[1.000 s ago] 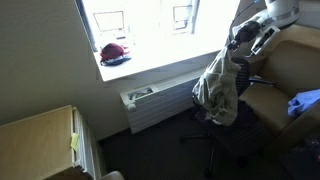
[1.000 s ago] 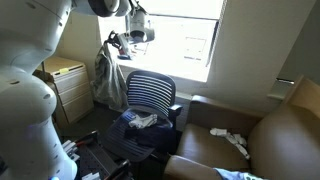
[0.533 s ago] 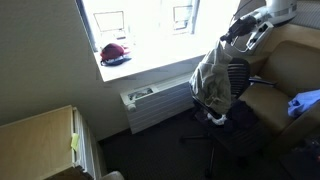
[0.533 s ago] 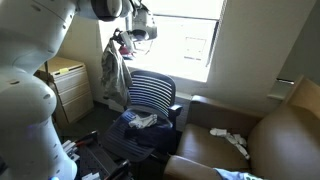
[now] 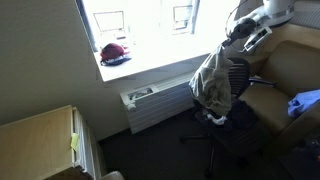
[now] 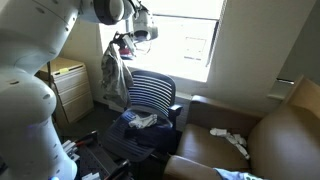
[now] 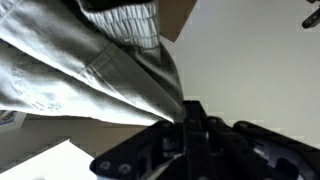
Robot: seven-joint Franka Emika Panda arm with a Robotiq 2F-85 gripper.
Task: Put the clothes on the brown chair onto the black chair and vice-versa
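My gripper (image 5: 240, 32) (image 6: 127, 43) hangs high beside the window, shut on the top of a grey-beige garment (image 5: 211, 85) (image 6: 113, 76). The garment dangles just beside the black chair's (image 5: 243, 100) striped mesh back (image 6: 150, 92). In the wrist view the shut fingers (image 7: 190, 122) pinch the pale cloth (image 7: 90, 70). On the black chair's seat lie a dark navy piece (image 6: 140, 138) and a small white piece (image 6: 146, 121). The brown chair (image 5: 290, 75) (image 6: 270, 140) holds a light blue shirt (image 5: 303, 103) and a white piece (image 6: 230, 139).
A red and dark cap (image 5: 114, 53) sits on the window sill. Under the window is a white radiator (image 5: 158, 100). A pale wooden cabinet (image 5: 40, 140) (image 6: 68, 85) stands against the wall. The robot's white arm (image 6: 30, 90) fills the near side.
The gripper has moved slightly with the grey-beige garment, which has swung closer to the black chair's back. Little has moved in the last half second.
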